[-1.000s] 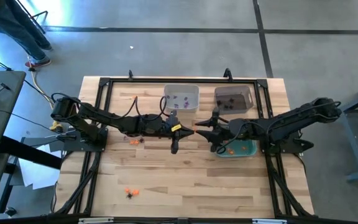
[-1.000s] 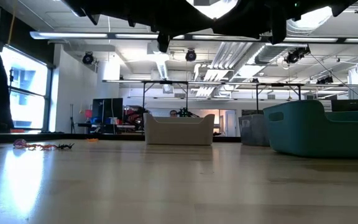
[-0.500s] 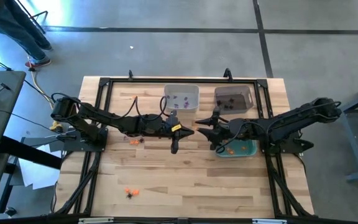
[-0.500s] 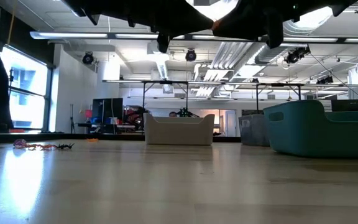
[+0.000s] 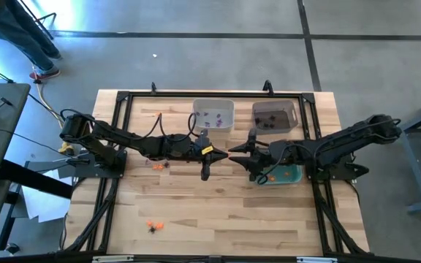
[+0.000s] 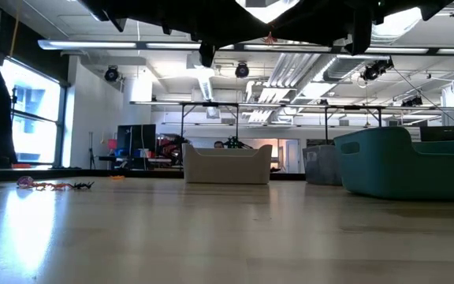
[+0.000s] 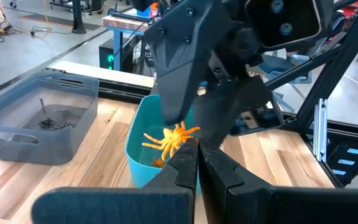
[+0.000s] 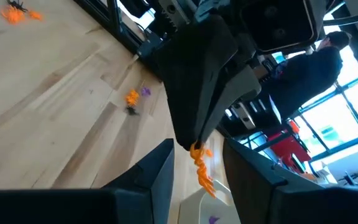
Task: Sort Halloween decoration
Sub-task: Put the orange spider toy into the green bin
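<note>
Handover in progress: the left claw (image 7: 197, 163), pinched narrow, holds an orange spider trinket (image 7: 169, 137) beside the teal bin (image 5: 287, 174). The right claw (image 8: 197, 163) stands wide around it. Judged next: right claw closes, left releases.

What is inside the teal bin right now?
The teal bin holds a few orange trinkets, seen from above. The right pincer, open, and its arm cover the bin's far side, so anything beneath there is hidden.
</note>
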Available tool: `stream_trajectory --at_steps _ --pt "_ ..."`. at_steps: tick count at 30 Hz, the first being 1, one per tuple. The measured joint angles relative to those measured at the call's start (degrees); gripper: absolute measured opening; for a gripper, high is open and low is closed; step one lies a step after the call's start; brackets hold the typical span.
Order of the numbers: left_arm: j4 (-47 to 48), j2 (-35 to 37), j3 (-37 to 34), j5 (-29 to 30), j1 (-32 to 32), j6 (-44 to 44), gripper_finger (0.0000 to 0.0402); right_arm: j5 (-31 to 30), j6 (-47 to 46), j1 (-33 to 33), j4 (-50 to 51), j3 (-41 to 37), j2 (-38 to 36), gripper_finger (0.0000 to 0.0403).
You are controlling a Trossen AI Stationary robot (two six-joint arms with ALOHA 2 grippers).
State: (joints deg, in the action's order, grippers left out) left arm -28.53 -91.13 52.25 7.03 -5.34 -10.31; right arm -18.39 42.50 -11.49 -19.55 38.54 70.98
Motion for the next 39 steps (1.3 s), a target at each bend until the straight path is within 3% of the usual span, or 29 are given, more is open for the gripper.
stream_trajectory --at_steps 7,18,31,39 --pt "0.0 0.0 0.0 0.0 0.0 0.0 0.0 -0.1 0.0 -0.9 0.0 0.0 0.0 0.0125" --pt "0.0 0.0 0.0 0.1 0.1 0.0 0.0 -0.6 -0.2 -0.9 0.1 0.0 0.0 0.0006" --pt "0.0 0.0 0.0 0.1 0.1 1.3 0.0003 -0.7 -1.4 -0.9 0.0 0.0 0.0 0.0001" --pt "0.0 0.0 0.0 0.2 -1.0 6.8 0.0054 -1.8 -2.0 -0.9 0.0 0.0 0.0 0.0"
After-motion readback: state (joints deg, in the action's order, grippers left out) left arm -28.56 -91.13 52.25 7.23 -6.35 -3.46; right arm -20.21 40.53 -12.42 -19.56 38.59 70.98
